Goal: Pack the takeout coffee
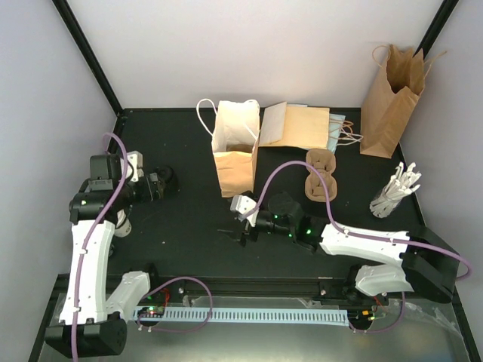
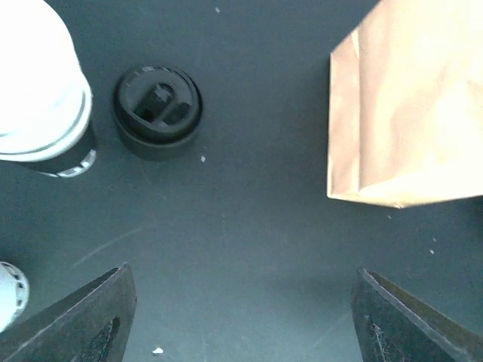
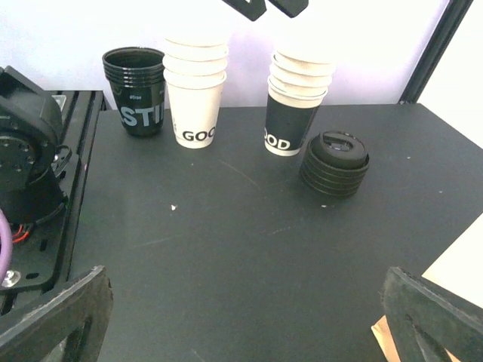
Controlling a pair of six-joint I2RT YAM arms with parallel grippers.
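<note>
both tools gape wide, gripping nothing. the left tool (image 2: 243, 271) hangs over the dark tabletop (image 2: 249, 196), with a stack of black lids (image 2: 157, 111) and a black-banded cup stack (image 2: 38, 98) just ahead and a kraft bag (image 2: 407, 113) off to the other side. the right tool (image 3: 245, 273) faces the same lids, the banded stack, a white cup stack (image 3: 195, 90) and a black cup stack (image 3: 136, 90) by the wall.

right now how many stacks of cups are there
3 in a row: black stack at one end, white stack in the middle, white-and-black stack beside the lids; more may be hidden
</note>
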